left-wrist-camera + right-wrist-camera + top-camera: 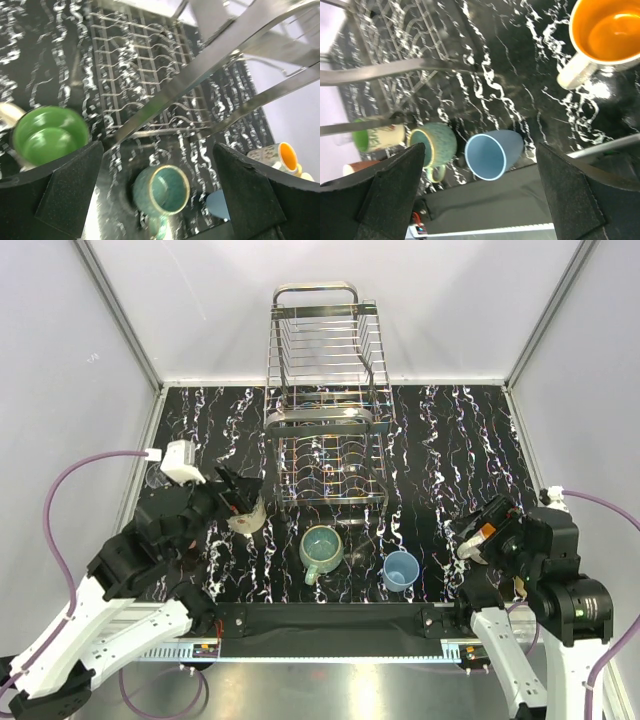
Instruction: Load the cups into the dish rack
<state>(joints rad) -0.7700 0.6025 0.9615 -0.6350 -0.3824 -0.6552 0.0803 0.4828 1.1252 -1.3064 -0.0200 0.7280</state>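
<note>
The chrome wire dish rack [325, 400] stands at the back middle of the table. In front of it sit a teal-green mug [322, 548] and a light blue tumbler [400, 569]. A cream mug with a green inside [246, 517] stands just by my left gripper [235, 495], which is open and holds nothing. In the left wrist view the green-lined mug [47, 135] is at the left and the teal mug [162, 189] lies below the jaws. My right gripper [480, 195] is open to the right of the blue tumbler [492, 152]. A yellow-orange mug [607, 32] stands to its side.
The rim of a salmon-pink cup [357, 167] shows beside the cream mug [377, 136]. The rack's lower slotted tier [150, 75] lies close ahead of the left gripper. White walls enclose the black marbled table [450, 440]. A black mat [330, 622] lines the near edge.
</note>
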